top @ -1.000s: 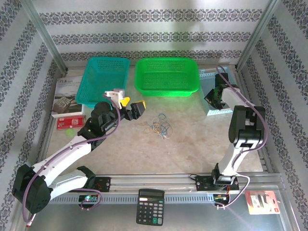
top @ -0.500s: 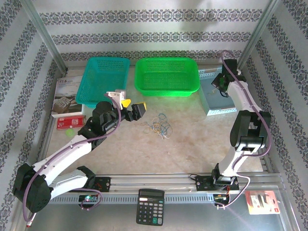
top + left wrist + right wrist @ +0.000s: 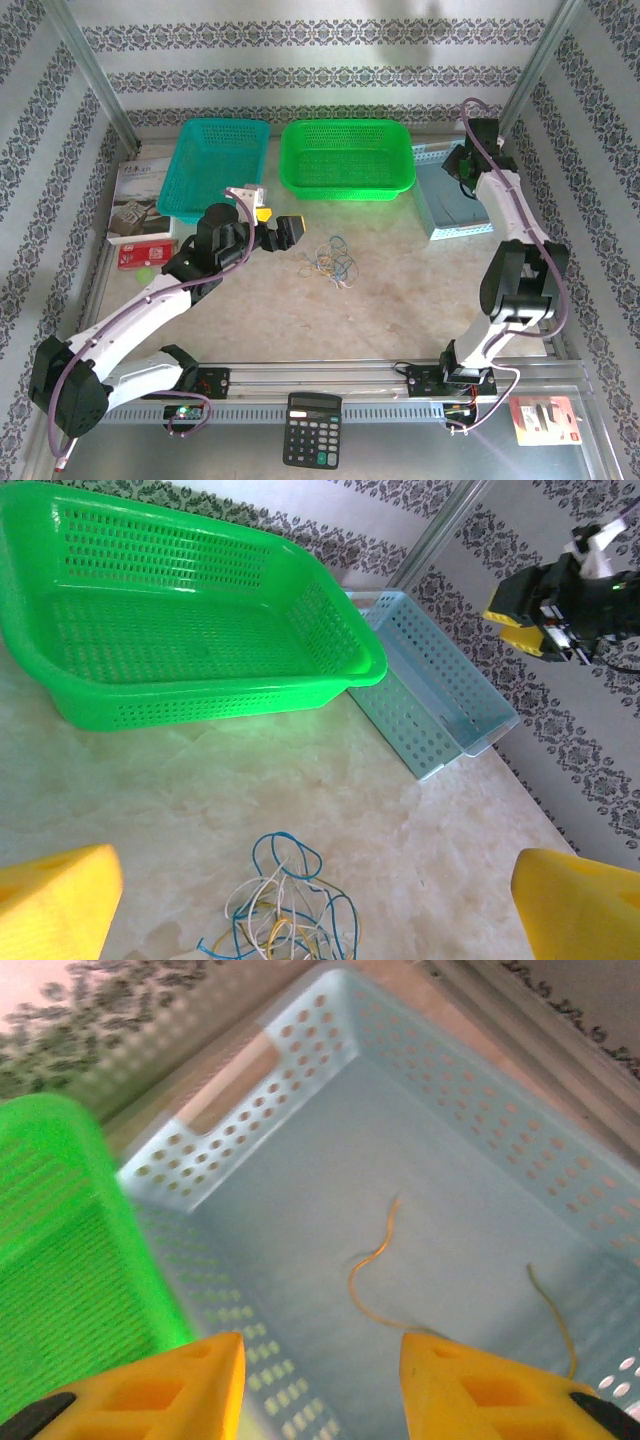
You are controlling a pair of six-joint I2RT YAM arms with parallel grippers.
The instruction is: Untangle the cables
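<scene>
The cables point(image 3: 333, 262) lie as a small tangle of blue, yellow and white wires on the marble tabletop; they also show in the left wrist view point(image 3: 285, 910). My left gripper point(image 3: 277, 222) hovers just left of the tangle, open, with nothing between its yellow fingertips point(image 3: 60, 895). My right gripper point(image 3: 461, 165) is open above the pale blue basket point(image 3: 450, 212), far from the tangle. In the right wrist view, a loose yellow-orange wire point(image 3: 375, 1270) lies on the basket floor between the open fingers point(image 3: 175, 1385), and a second one point(image 3: 555, 1310) lies further right.
A green basket point(image 3: 345, 155) and a teal basket point(image 3: 215, 165) stand along the back. A booklet point(image 3: 135, 195) and a red box point(image 3: 143, 252) lie at the left. A calculator point(image 3: 312, 430) sits on the front rail and a red packet point(image 3: 545, 420) at front right.
The right arm has swung back and up, from the near end of the pale blue basket to over its far part. The left gripper has barely shifted.
</scene>
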